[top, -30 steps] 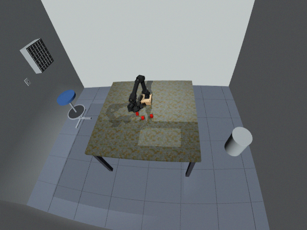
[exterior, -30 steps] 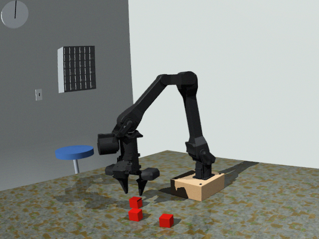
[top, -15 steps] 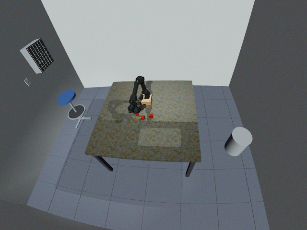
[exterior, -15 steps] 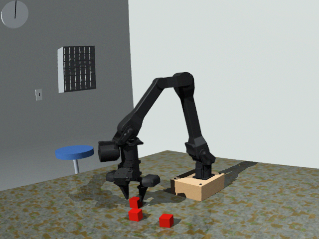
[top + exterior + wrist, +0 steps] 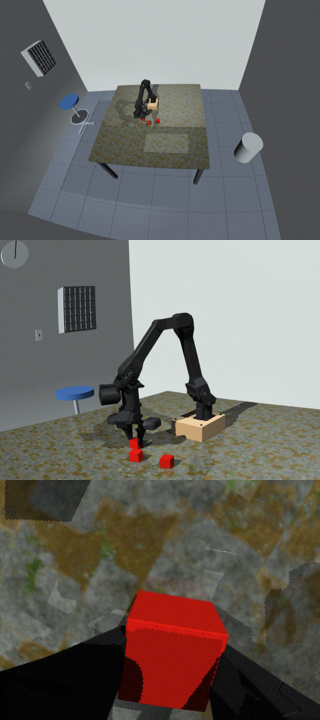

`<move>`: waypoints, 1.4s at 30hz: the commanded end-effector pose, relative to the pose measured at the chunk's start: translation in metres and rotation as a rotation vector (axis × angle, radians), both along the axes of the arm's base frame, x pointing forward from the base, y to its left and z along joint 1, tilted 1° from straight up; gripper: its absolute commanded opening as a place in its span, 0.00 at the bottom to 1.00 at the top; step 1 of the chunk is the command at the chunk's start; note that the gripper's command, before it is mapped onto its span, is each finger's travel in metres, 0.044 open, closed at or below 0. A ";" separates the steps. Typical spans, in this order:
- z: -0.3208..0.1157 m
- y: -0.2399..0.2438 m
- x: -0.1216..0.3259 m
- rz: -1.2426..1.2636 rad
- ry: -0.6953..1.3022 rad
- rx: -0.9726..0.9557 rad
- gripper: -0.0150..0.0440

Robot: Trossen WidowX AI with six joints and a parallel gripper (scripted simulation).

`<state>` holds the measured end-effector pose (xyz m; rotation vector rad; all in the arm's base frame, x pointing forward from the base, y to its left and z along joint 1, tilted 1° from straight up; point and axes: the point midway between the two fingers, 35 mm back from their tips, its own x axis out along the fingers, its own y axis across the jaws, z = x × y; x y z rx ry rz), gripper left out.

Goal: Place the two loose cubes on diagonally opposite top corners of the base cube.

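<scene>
Three red cubes of like size are on the table; which one is the fixed base cannot be told by looks. My gripper (image 5: 143, 117) (image 5: 135, 441) (image 5: 171, 644) points down and is shut on the rear-left red cube (image 5: 143, 119) (image 5: 134, 443) (image 5: 172, 614), one finger against each side. This cube is at table level; its underside is hidden. A second red cube (image 5: 148, 123) (image 5: 135, 456) sits just in front of it, apart from it. A third red cube (image 5: 157, 121) (image 5: 166, 461) sits to the right, apart from both. No cube is on top of another.
The arm stands on a wooden base block (image 5: 152, 106) (image 5: 188, 429) behind and right of the held cube. The patterned table (image 5: 121, 152) (image 5: 46, 459) carries the cubes and arm. A blue stool (image 5: 69, 101) (image 5: 74, 392) stands off the table's left side.
</scene>
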<state>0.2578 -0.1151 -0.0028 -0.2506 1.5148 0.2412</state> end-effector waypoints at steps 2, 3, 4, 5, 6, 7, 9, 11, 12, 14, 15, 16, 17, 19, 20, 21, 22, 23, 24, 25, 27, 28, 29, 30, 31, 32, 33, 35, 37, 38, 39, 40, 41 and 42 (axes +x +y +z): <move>0.008 -0.001 0.000 -0.005 0.007 -0.001 0.43; 0.011 -0.001 0.000 -0.005 0.007 -0.001 0.43; 0.014 -0.001 0.000 -0.005 0.007 -0.001 0.43; 0.017 -0.002 0.001 -0.005 0.007 -0.002 0.43; 0.020 -0.002 0.001 -0.005 0.007 -0.002 0.43; 0.024 -0.002 0.001 -0.005 0.007 -0.002 0.43; 0.030 -0.002 0.002 -0.005 0.006 -0.002 0.43; 0.036 -0.003 0.002 -0.005 0.006 -0.002 0.43; 0.039 -0.003 0.002 -0.005 0.006 -0.002 0.43; 0.045 -0.003 0.002 -0.005 0.006 -0.002 0.43; 0.048 -0.003 0.002 -0.005 0.006 -0.002 0.43; 0.052 -0.003 0.002 -0.005 0.006 -0.002 0.43; 0.055 -0.003 0.002 -0.005 0.006 -0.002 0.43; 0.061 -0.003 0.002 -0.005 0.006 -0.002 0.43; 0.064 -0.003 0.001 -0.005 0.006 -0.002 0.43; 0.068 -0.003 0.001 -0.005 0.006 -0.002 0.43; 0.071 -0.003 0.001 -0.005 0.006 -0.002 0.43; 0.074 -0.003 0.000 -0.005 0.006 -0.002 0.43; 0.077 -0.003 0.000 -0.005 0.006 -0.002 0.43; 0.080 -0.003 0.000 -0.005 0.006 -0.002 0.43; 0.087 -0.002 -0.001 -0.005 0.006 -0.002 0.43; 0.090 -0.002 -0.002 -0.005 0.006 -0.002 0.43; 0.093 -0.002 -0.002 -0.005 0.006 -0.002 0.43; 0.097 -0.002 -0.003 -0.005 0.006 -0.002 0.43; 0.100 -0.001 -0.004 -0.005 0.006 -0.002 0.43; 0.103 -0.001 -0.004 -0.005 0.006 -0.002 0.43; 0.106 -0.001 -0.005 -0.005 0.007 -0.002 0.43; 0.108 -0.001 -0.005 -0.005 0.007 -0.002 0.43; 0.108 -0.001 -0.005 -0.005 0.007 -0.002 0.43; 0.108 0.000 -0.005 -0.007 0.007 -0.002 0.43; 0.108 0.001 -0.004 -0.012 0.006 -0.001 0.43; 0.107 0.002 -0.003 -0.021 0.006 -0.001 0.43; 0.107 0.005 -0.001 -0.032 0.006 0.000 0.43; 0.106 0.007 0.001 -0.042 0.006 0.000 0.43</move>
